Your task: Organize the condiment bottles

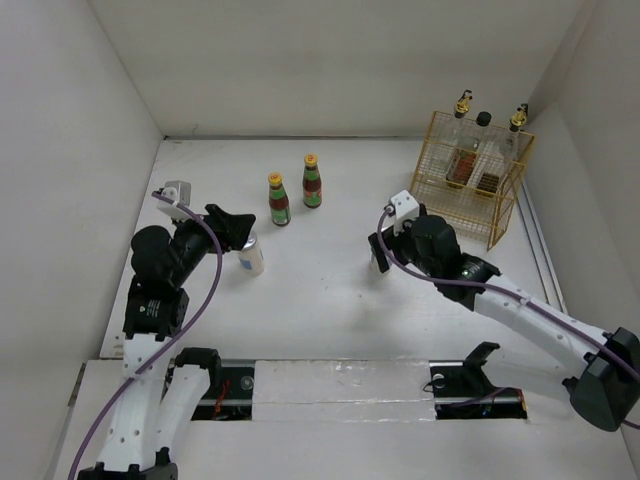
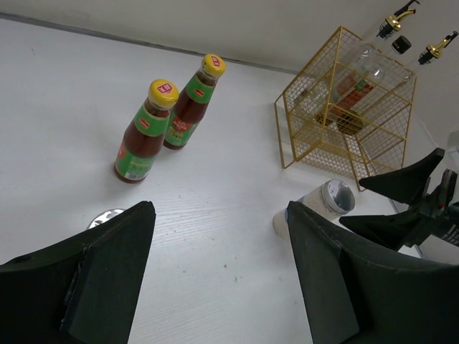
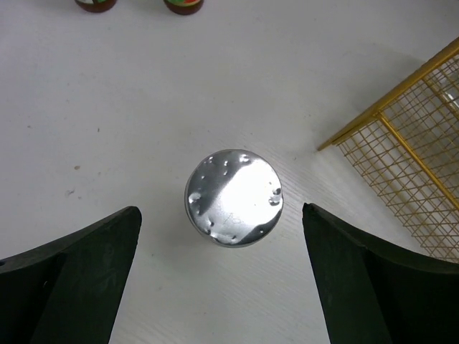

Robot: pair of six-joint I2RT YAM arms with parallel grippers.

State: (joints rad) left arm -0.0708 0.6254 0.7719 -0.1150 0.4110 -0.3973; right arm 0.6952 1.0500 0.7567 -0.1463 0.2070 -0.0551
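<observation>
Two red-sauce bottles with green necks and yellow caps (image 1: 279,200) (image 1: 312,182) stand upright at the table's middle back; they also show in the left wrist view (image 2: 143,132) (image 2: 190,104). A white silver-lidded shaker (image 1: 251,256) stands just right of my left gripper (image 1: 242,228), which is open and empty (image 2: 219,215). My right gripper (image 1: 381,250) is open and hovers straight above a second shaker (image 3: 234,197), whose lid lies between the fingers, untouched. That shaker is partly hidden in the top view but shows in the left wrist view (image 2: 319,204). Three clear glass bottles (image 1: 463,140) stand in the rack.
The yellow wire rack (image 1: 440,190) stands at the back right, close to the right wall, and shows in the right wrist view (image 3: 416,158). White walls enclose the table at the left, back and right. The arm bases sit at the near edge.
</observation>
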